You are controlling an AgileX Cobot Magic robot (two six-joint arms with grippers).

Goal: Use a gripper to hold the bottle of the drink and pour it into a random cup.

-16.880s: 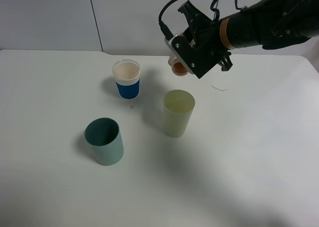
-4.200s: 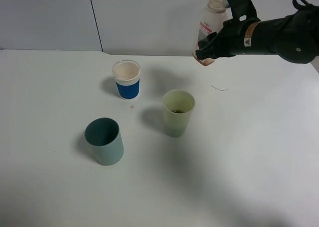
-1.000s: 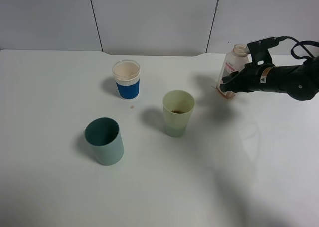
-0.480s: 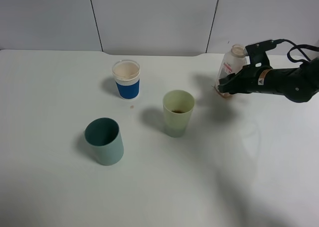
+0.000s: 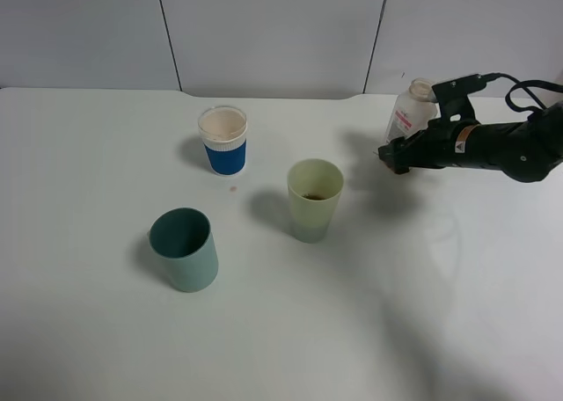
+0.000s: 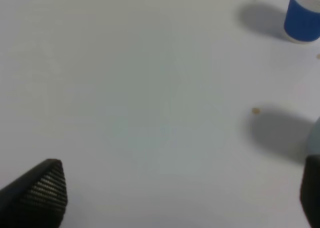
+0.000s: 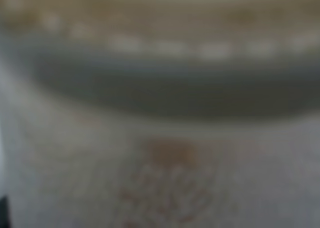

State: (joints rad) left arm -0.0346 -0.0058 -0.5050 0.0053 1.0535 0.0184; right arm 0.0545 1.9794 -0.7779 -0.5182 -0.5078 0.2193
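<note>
Standing upright at the far right of the white surface [image 5: 106, 348], the bottle of the drink [image 5: 407, 113] sits against the right end effector [image 5: 393, 155] (its jaw spread cannot be made out). The pale yellow-green cup [image 5: 314, 200] stands well apart, mid-surface, brown liquid inside.

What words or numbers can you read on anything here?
None can be read.
Small whitish plastic bottle: red-and-white label, print too small and blurred.
Black robot arm: small sticker with a triangle sign, no readable text.
Short blue-and-white paper cup: no writing visible.
</note>
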